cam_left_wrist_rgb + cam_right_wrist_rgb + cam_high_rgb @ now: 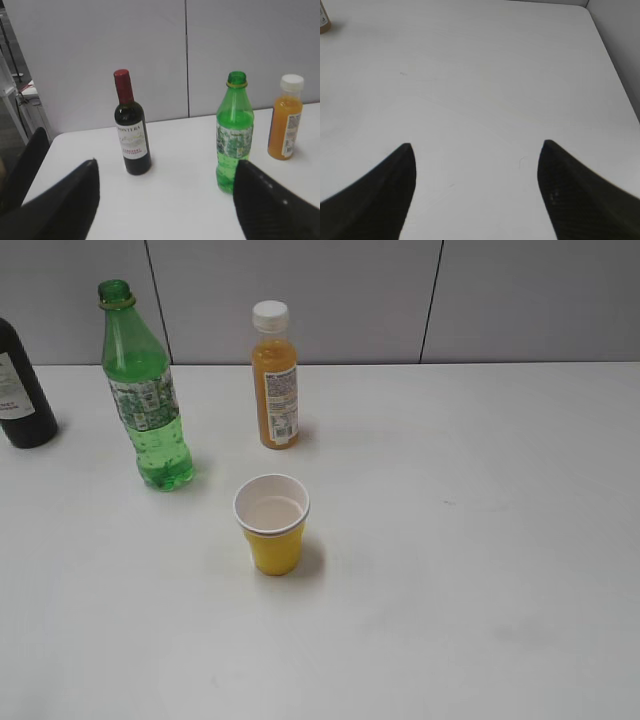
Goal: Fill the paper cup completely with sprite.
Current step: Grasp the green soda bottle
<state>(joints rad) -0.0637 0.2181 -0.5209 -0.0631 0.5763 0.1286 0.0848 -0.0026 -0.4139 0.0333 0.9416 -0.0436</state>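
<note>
The yellow paper cup stands upright in the middle of the white table, with nothing inside it. The green sprite bottle stands capped behind and to the left of the cup, liquid filling its lower part. In the left wrist view the sprite bottle stands right of centre, past my open left gripper, whose dark fingers hold nothing. My right gripper hangs open over bare table. Neither gripper shows in the exterior view.
An orange juice bottle with a white cap stands behind the cup. A dark bottle with a white label stands at the far left; the left wrist view shows its red cap. A grey panel wall backs the table.
</note>
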